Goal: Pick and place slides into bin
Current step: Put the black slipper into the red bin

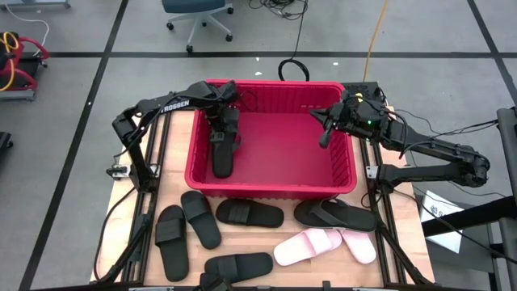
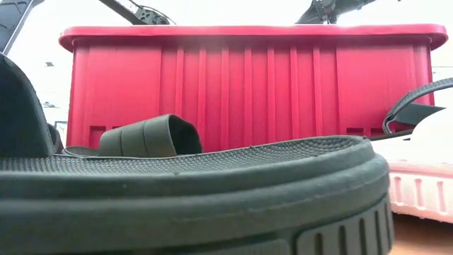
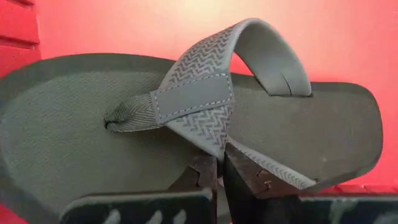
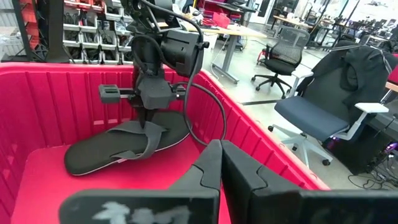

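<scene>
The red bin (image 1: 271,187) stands at the table's middle. My left gripper (image 1: 220,132) is inside the bin's left half, shut on a black flip-flop (image 1: 221,153). That flip-flop also shows in the left wrist view (image 3: 74,137) and the right wrist view (image 4: 118,149). My right gripper (image 1: 326,133) is shut and empty above the bin's right wall. Several black slides (image 1: 200,218) and two pale pink slides (image 1: 307,245) lie flat on their soles on the table in front of the bin. My left gripper pinches the flip-flop's thong strap (image 3: 208,134) between its two fingers, at the strap's edge on one side. The fingers come from above, pointing down (image 4: 148,121). The flip-flop hangs below them, sole down and slightly tilted, low over the bin's floor; whether one end touches the floor I cannot tell.
In the low view a black slide's sole (image 2: 184,198) fills the foreground, with another slide's strap (image 2: 152,136) and the bin's wall (image 2: 283,92) behind it. Office chairs (image 4: 323,112) and desks stand beyond the table.
</scene>
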`<state>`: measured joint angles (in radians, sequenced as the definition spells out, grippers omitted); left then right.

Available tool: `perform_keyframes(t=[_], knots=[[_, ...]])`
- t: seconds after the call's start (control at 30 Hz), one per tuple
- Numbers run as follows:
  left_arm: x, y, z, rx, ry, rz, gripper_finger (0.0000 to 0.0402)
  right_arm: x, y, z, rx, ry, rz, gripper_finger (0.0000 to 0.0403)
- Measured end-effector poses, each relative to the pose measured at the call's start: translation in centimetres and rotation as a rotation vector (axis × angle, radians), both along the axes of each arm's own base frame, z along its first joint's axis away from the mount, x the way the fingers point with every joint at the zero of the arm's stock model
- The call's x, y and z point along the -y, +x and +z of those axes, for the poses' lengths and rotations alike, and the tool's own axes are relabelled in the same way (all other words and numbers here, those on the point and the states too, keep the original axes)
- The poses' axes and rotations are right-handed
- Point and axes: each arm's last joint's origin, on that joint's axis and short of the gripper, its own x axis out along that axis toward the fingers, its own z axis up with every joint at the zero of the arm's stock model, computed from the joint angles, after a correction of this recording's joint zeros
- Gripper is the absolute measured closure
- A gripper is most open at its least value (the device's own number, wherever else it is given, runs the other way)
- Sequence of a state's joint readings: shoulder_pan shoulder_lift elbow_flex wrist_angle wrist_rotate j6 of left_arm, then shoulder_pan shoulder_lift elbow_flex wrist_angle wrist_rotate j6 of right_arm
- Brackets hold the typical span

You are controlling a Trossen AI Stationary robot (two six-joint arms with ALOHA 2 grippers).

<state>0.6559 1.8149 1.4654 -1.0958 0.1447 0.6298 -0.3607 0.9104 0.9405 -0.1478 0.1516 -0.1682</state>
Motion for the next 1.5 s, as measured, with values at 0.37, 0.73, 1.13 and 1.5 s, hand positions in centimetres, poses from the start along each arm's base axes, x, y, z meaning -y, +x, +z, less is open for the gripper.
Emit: perform_keyframes(t=[0.37,0.73,1.13,1.5], knots=[[0.1,0.1,0.0,-0.009,0.02,-0.035,0.0322,0.0,0.0,0.0,0.015,0.024,-0.005,0.0403],[0.1,0.1,0.0,-0.01,0.015,-0.006,0.0269,0.0,0.0,0.0,0.014,0.023,-0.005,0.0403],[2.0,-1.3,7.1,0.179,0.113,0.118,0.0268,-1.2,-3.1,3.7,-0.116,0.076,-0.01,0.0403],[8.0,-4.7,15.9,0.432,0.296,0.291,0.0268,-5.1,-8.1,8.8,-0.294,0.252,0.341,0.0403]])
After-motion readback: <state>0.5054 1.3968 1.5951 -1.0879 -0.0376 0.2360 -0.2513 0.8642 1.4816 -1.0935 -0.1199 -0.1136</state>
